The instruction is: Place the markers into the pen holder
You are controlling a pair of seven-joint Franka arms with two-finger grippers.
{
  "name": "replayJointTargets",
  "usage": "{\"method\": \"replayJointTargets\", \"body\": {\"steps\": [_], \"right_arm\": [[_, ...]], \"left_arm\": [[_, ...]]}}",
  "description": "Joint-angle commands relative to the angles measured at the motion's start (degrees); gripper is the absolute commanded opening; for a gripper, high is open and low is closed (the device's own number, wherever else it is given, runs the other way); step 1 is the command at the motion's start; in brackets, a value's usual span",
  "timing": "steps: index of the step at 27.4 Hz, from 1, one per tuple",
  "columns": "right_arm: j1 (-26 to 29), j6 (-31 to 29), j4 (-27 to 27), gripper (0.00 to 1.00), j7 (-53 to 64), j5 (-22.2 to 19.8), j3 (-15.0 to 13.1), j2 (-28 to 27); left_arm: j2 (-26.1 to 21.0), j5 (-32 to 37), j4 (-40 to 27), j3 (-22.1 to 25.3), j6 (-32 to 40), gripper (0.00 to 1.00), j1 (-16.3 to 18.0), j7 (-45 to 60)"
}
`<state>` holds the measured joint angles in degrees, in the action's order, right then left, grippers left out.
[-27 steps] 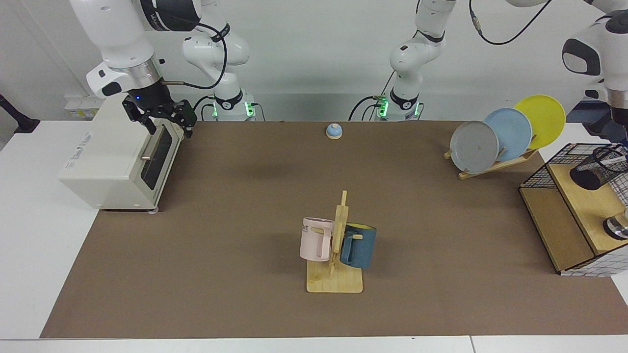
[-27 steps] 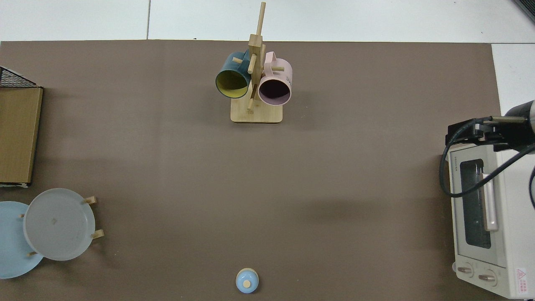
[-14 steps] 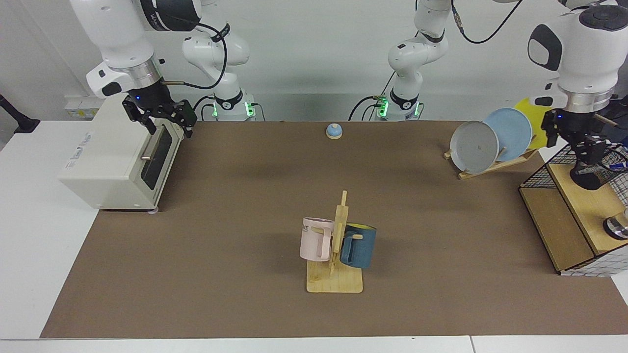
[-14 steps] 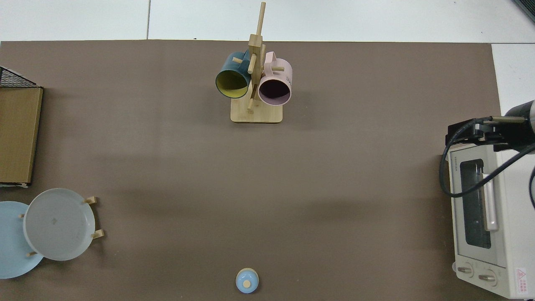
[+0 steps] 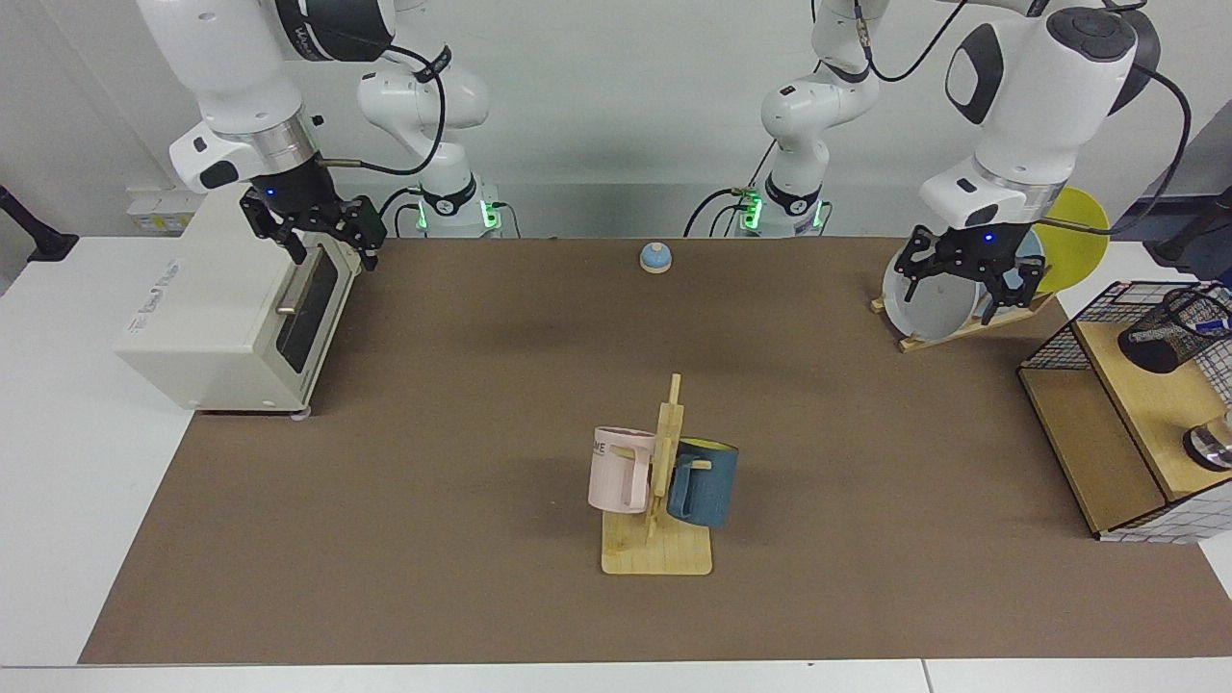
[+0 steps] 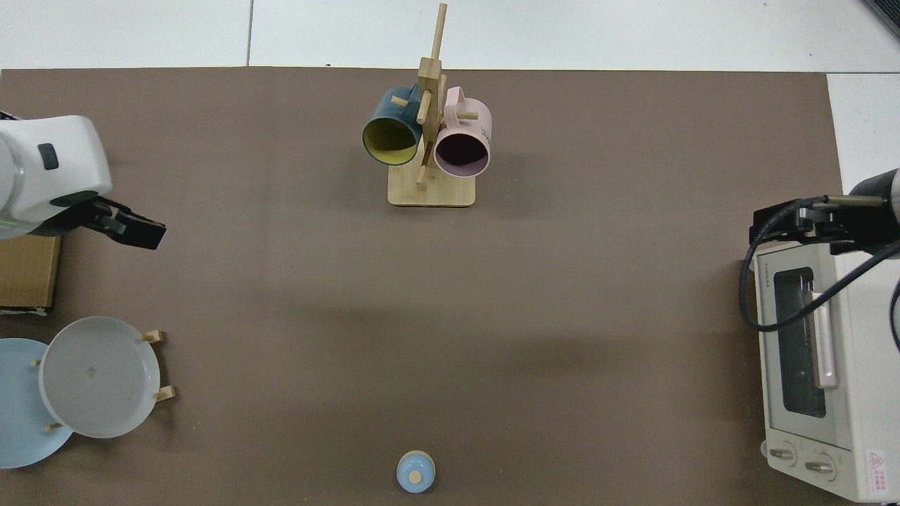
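The left gripper (image 5: pixel 967 279) has swung away from the holder (image 5: pixel 1169 330) in 1 second and now hangs in front of the grey plate (image 5: pixel 926 306), well apart from the holder, fingers spread wide and empty. The marker (image 5: pixel 1205 320) pokes from the holder's mouth, white barrel with blue tip, so it looks delivered; the holder rests tilted on the wooden shelf (image 5: pixel 1145 404) inside the wire frame (image 5: pixel 1059 337). The right gripper (image 5: pixel 332 239) waits by the toaster (image 5: pixel 231 327), fingers apart, holding nothing. No other marker shows, so the task seems done
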<state>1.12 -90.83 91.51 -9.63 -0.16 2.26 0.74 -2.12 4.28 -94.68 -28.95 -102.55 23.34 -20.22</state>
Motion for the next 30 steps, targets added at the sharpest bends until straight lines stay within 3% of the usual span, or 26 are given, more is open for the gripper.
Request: {"method": "replayJointTargets", "body": {"steps": [1, 5, 15, 24, 30], "right_arm": [[0.5, 0.8, 0.2, 1.0, 1.3, -0.4, 0.3, 0.5], [0.5, 0.8, 0.2, 1.0, 1.3, -0.4, 0.3, 0.5], [0.5, 0.8, 0.2, 1.0, 1.3, -0.4, 0.3, 0.5], [0.5, 0.8, 0.2, 1.0, 1.3, -0.4, 0.3, 0.5], [0.5, 0.8, 0.2, 1.0, 1.3, -0.4, 0.3, 0.5]], "left_arm": [[0.7, -1.9, -0.1, -1.3, 0.9, 1.0, -0.3, 17.9], [0.8, -3.2, 0.4, -1.3, 0.7, 1.0, -0.2, 23.8], [1.9, -3.4, 0.9, 1.0, 4.1, 1.0, -0.7, 24.3], [4.2, -3.4, 0.9, 19.0, 6.2, 1.0, -19.0, 23.6], [4.8, -3.4, 0.7, 23.0, 6.1, 1.0, -23.3, 23.3]]}}
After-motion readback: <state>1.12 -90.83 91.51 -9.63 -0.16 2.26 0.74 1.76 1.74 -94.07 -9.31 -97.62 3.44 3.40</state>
